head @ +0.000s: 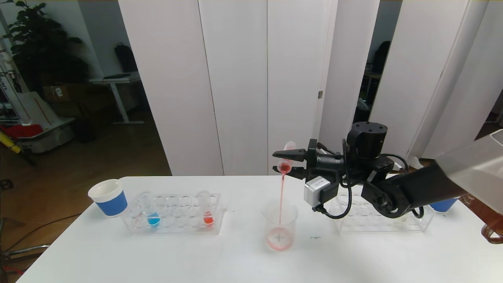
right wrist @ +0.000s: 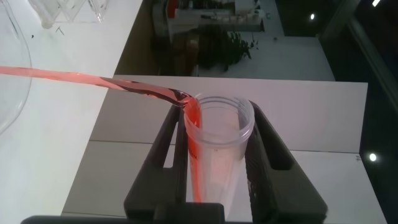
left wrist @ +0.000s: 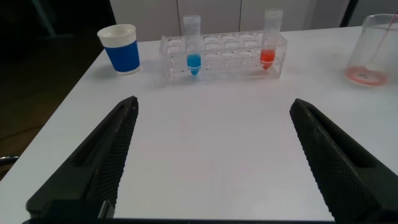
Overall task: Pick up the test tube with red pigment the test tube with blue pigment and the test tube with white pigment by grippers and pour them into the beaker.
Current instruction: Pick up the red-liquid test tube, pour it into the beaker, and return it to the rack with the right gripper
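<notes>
On my left, the blue tube [head: 152, 214] stands in the left rack [head: 173, 228]; my left gripper [left wrist: 211, 162] hangs open. At centre the beaker [head: 279, 230] catches red pigment from the tilted red tube [head: 285, 158], clamped in my right gripper [head: 292, 161]. White tube perhaps hidden.

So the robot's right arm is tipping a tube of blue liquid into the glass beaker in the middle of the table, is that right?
Not quite: the liquid is red, not blue. In the head view the right gripper tilts the test tube with red pigment and a red stream falls into the beaker. The test tube with blue pigment stands in its rack.
</notes>
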Controlling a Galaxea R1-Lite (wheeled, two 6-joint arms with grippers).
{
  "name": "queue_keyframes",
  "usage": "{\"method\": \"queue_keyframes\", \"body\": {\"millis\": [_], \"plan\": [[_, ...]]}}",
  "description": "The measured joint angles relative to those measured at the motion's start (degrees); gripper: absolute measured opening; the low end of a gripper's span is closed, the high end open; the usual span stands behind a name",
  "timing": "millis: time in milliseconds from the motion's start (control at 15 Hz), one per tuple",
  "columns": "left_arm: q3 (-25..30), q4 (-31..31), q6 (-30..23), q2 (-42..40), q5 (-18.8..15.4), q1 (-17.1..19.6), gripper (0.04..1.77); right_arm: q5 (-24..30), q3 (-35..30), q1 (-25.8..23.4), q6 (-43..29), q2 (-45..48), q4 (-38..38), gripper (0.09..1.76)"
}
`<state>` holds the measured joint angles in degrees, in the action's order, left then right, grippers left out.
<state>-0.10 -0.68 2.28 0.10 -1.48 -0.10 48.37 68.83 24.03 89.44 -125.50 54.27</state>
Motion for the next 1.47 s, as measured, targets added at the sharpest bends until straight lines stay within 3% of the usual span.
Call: {"method": "queue_keyframes", "body": {"millis": [1467], "plan": [[0.0, 0.0, 0.0, 0.0, 0.0, 0.0, 1.74, 1.6, 3.1, -0.3, 8.4, -0.3, 0.2, 0.61]]}}
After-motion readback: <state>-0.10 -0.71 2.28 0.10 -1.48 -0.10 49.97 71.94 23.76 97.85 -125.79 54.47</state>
